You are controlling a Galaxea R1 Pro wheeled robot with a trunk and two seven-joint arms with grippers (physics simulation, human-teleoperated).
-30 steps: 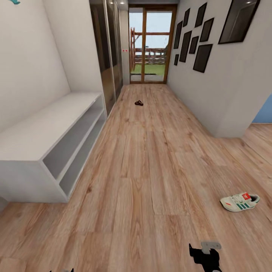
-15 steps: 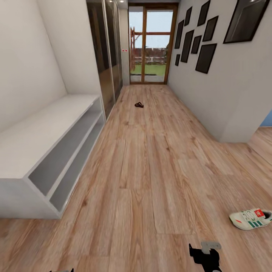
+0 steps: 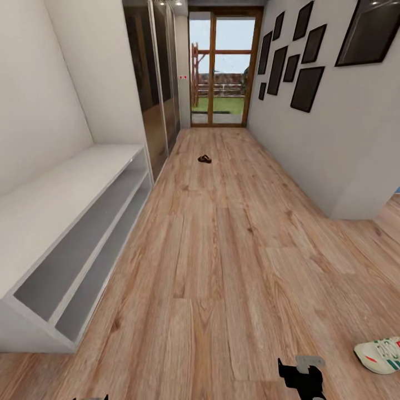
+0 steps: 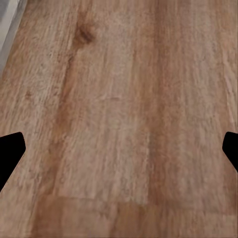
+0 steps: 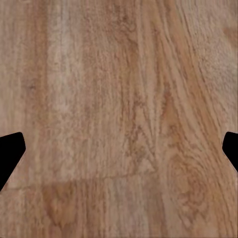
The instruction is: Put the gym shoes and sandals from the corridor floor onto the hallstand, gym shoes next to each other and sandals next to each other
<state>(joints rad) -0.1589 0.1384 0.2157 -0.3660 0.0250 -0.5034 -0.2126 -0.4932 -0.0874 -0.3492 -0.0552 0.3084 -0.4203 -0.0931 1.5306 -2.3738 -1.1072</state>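
Observation:
One gym shoe (image 3: 381,355), white with green stripes, lies on the corridor floor (image 3: 222,266) at the lower right, cut off by the picture's edge. A dark-brown sandal (image 3: 204,159) lies far down the corridor near the glass door. The pale grey hallstand (image 3: 61,216) runs along the left wall, both tiers bare. My right gripper (image 3: 303,380) hangs low at the bottom edge, left of the gym shoe. In the wrist views, the left gripper (image 4: 119,148) and the right gripper (image 5: 119,148) are open over bare planks, holding nothing.
Dark mirrored wardrobe doors (image 3: 151,83) follow the hallstand on the left. A wall with black picture frames (image 3: 304,89) bounds the right side and ends at a corner (image 3: 339,214). A glass door (image 3: 223,66) closes the far end.
The whole view has shifted as the camera moved forward: the hallstand looms larger at left and the gym shoe has slid to the lower right edge. Both grippers stay open.

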